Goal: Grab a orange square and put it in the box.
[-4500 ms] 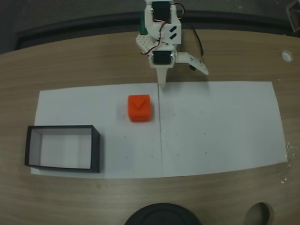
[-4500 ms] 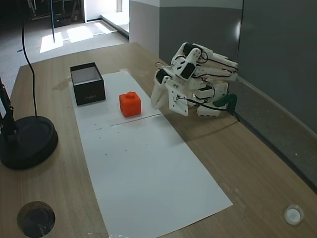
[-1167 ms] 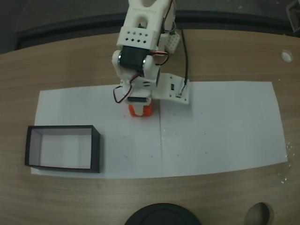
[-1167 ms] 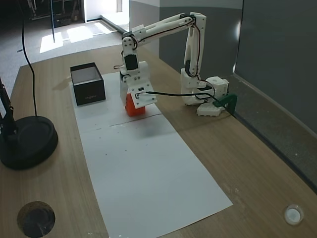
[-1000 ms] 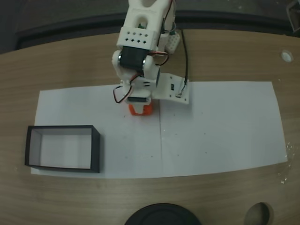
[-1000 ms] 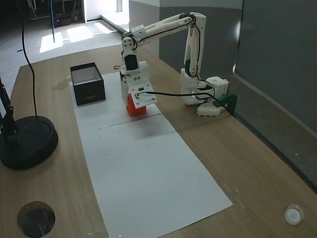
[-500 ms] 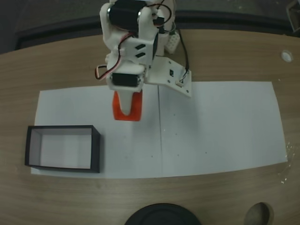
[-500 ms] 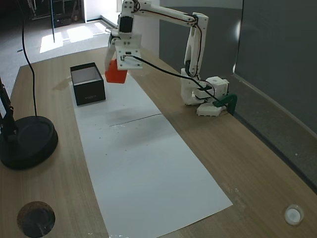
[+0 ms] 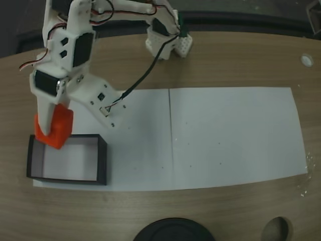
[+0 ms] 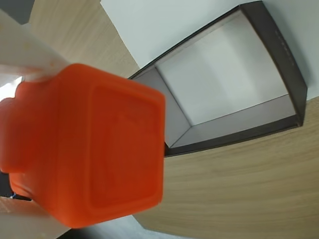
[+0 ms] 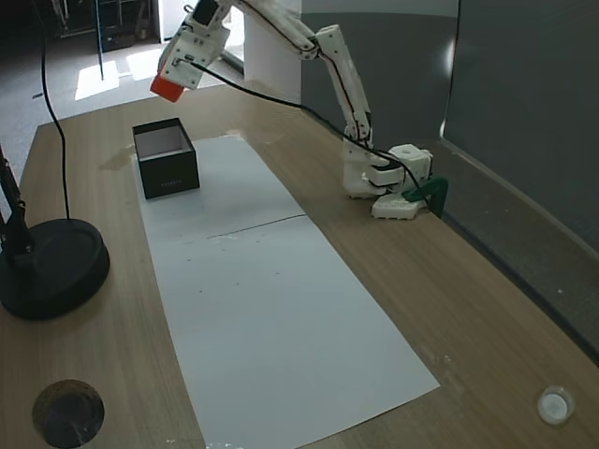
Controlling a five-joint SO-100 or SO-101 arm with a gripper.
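Observation:
The orange square [image 9: 55,129] is a bright orange cube, and my gripper [image 9: 51,131] is shut on it. In the overhead fixed view it overlaps the top-left corner of the box [image 9: 103,161], a black-walled tray with a white floor. From the side, in the other fixed view, the orange square [image 11: 168,88] hangs in my gripper [image 11: 171,84] well above the box [image 11: 169,174]. In the wrist view the orange square [image 10: 94,159] is large at the left, with a white finger [image 10: 27,52] above it, and the box [image 10: 281,50] lies open above and to the right.
The box sits on the left end of a white paper sheet [image 9: 225,130] on the wooden table. A black round stand base [image 11: 47,267] is near the table's front. The arm's base [image 11: 386,182] and its black cable [image 9: 143,78] are behind the sheet.
The gripper closed on the orange square on the paper, lifted it and swung left. It now holds the square high over the box's end.

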